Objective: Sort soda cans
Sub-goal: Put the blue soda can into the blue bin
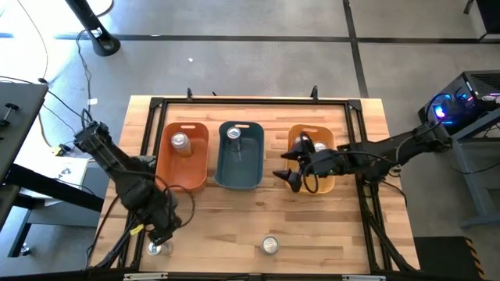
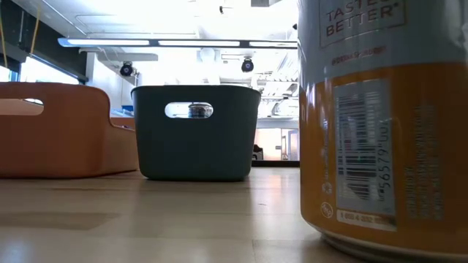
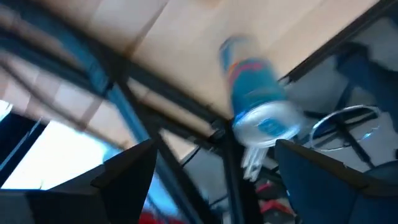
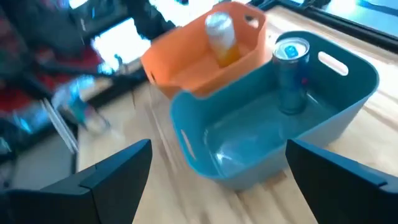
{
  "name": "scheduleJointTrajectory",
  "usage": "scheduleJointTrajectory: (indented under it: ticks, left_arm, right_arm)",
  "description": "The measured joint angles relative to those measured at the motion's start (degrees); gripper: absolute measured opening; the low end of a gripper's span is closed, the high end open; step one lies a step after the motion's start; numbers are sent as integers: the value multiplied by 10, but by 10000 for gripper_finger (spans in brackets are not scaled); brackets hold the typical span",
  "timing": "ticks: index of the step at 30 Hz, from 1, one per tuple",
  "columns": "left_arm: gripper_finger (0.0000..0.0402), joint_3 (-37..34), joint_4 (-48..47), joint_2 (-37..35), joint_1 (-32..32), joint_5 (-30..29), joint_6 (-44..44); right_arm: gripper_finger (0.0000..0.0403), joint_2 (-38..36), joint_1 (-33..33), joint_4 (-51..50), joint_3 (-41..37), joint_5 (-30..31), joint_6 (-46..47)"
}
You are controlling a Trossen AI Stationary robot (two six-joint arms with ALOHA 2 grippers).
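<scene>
Table [image 1: 234, 226]: three bins hold cans. Left gripper [image 1: 160, 238], fingers apart, hovers at the front-left can [image 1: 159, 249]; right gripper [image 1: 291, 178] is also apart. The can is probably light, rigid, slippery: grasp mid-body.

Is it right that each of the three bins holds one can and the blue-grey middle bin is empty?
Not quite. The high view shows a can standing in the blue-grey middle bin; the orange bin and yellow bin each hold one too.
</scene>
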Motion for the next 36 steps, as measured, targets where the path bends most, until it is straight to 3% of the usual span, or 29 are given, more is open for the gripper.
scheduleJointTrajectory:
  ticks: [3,8,13,25,36]
  left_arm:
    - [321,-26,55,-1,-34,28,-31]
    - [321,-28,159,-1,-71,13,-46]
    - [321,-28,168,1,-88,-22,-84]
    - [321,-58,199,20,-104,-75,-180]
    - [321,-58,199,44,-112,-62,-255]
  right_arm:
    - [365,8,26,15,0,11,57]
    - [365,31,68,26,0,34,129]
    - [365,65,94,41,0,57,176]
    - [365,123,105,67,0,7,172]
    - [365,123,105,65,0,-1,125]
